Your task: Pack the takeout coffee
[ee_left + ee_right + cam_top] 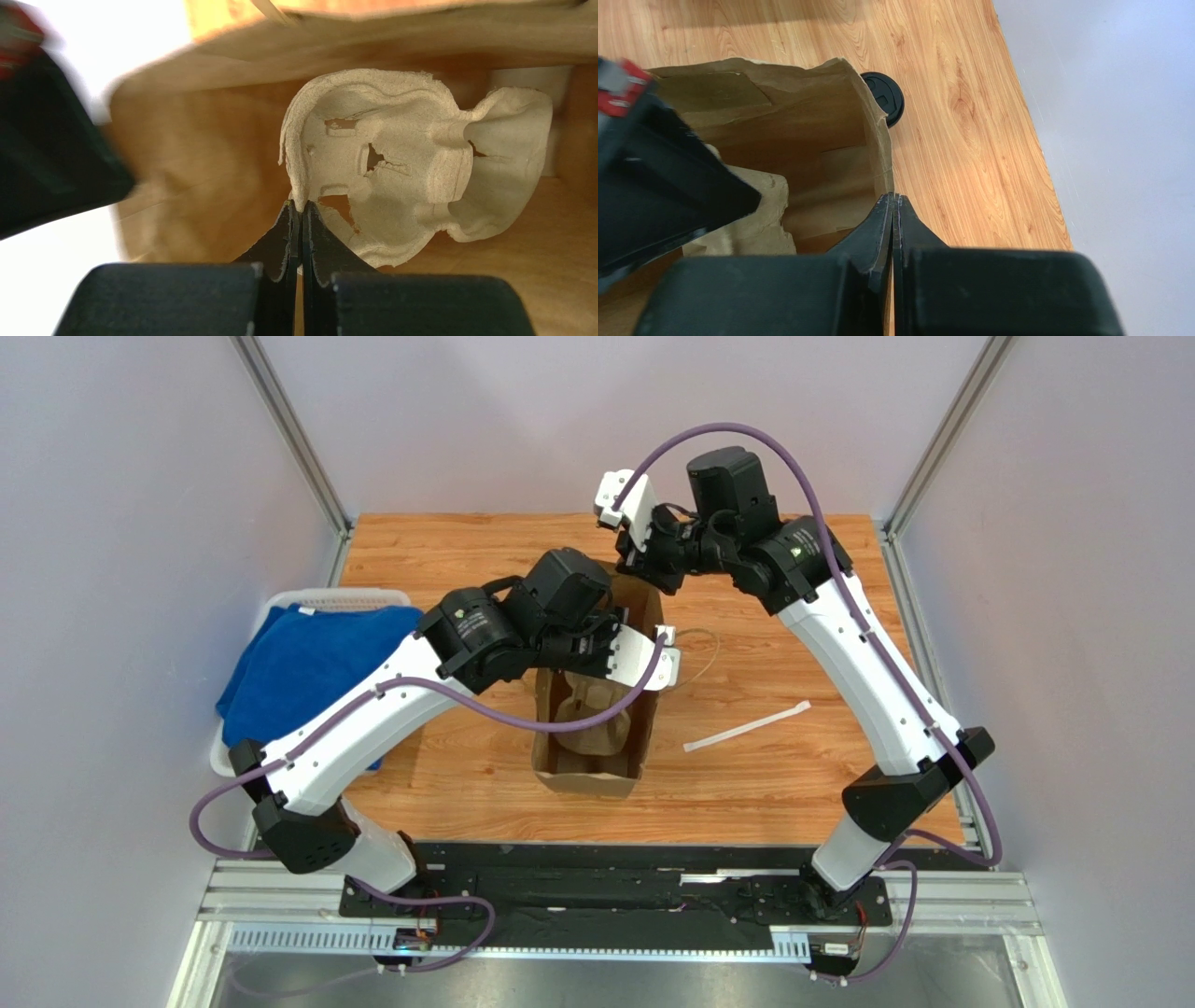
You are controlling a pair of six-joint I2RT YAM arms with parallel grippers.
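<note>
The tall brown paper bag [595, 749] stands open mid-table. My left gripper [300, 204] reaches down into it [601, 665] and is shut on the rim of the grey-brown pulp cup tray [400, 175], which hangs tilted inside the bag. My right gripper [893, 198] is shut on the bag's far rim [878, 147] and shows in the top view [643, 583]. The takeout coffee shows only as its round black lid [885, 96], on the table just outside the bag's far side. It is hidden in the top view.
A white paper-wrapped straw [748, 727] lies on the wood to the right of the bag. A white basket [337, 598] with a blue cloth [302, 669] sits at the left edge. Grey walls close off both sides.
</note>
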